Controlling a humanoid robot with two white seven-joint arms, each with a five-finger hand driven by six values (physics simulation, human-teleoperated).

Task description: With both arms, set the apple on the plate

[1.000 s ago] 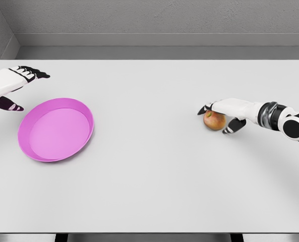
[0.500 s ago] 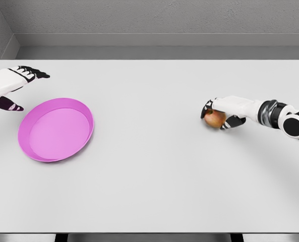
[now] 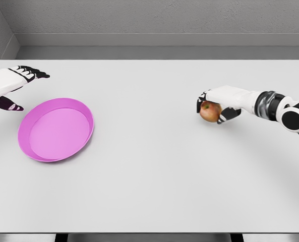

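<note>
A red-yellow apple point(image 3: 210, 112) is at the right of the white table, held a little above the surface. My right hand point(image 3: 213, 105) is shut on it, fingers curled over its top and far side, thumb under its right. The pink plate point(image 3: 86, 112) lies at the left of the table. Beyond the plate's upper left edge, my left hand point(image 3: 17, 86) hovers open at the frame's left side, holding nothing.
The white table point(image 3: 149, 171) spans the view, its front edge near the bottom of the frame. A grey wall runs behind its far edge.
My right hand closed its fingers around the apple and lifted it slightly up and to the left. The left hand and the plate have not moved.
</note>
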